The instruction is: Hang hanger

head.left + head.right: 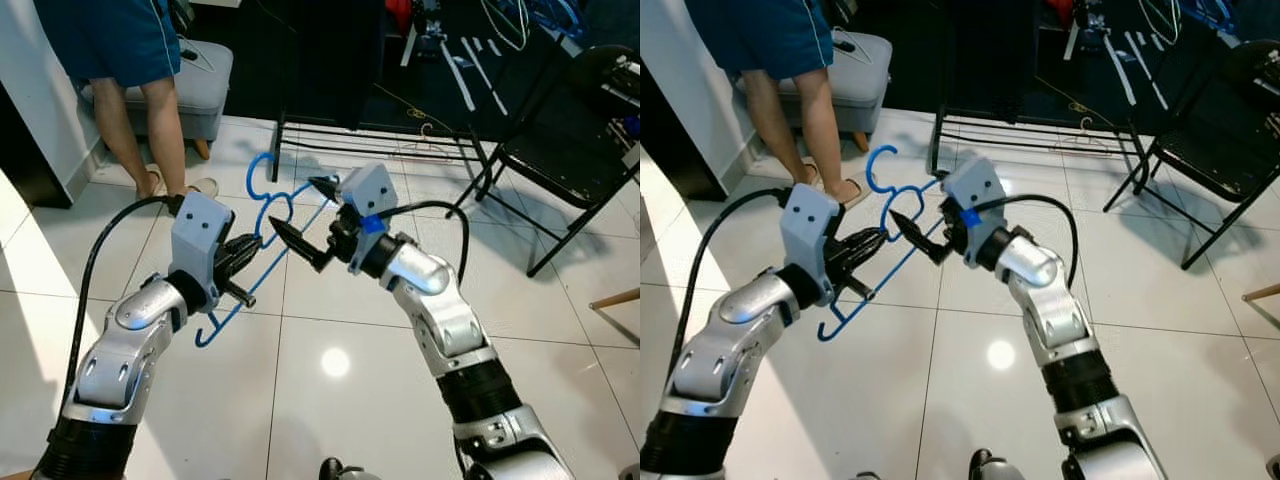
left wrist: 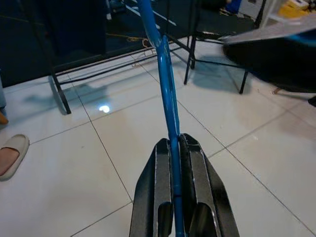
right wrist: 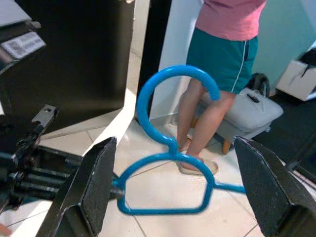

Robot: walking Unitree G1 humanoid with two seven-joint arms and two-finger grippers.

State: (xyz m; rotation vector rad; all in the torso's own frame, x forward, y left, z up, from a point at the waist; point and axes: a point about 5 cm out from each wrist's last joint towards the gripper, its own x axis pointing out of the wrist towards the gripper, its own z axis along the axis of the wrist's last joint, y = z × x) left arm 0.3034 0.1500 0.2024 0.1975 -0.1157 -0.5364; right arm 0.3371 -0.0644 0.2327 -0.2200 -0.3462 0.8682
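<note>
A blue plastic hanger [image 1: 262, 215] hangs in the air in front of me, hook end up and away. My left gripper [image 1: 243, 252] is shut on its shoulder bar, and the bar runs between the fingers [image 2: 163, 192] in the left wrist view. My right gripper [image 1: 300, 220] is open, its two black fingertips spread either side of the hanger's neck without touching it. In the right wrist view the hook [image 3: 170, 94] and loop sit between the spread fingers [image 3: 94, 187].
A black low clothes rack [image 1: 380, 140] stands ahead on the white tile floor. A black folding chair [image 1: 580, 150] is at the right. A person [image 1: 130, 70] in blue shorts stands at the far left by a grey stool [image 1: 200, 85].
</note>
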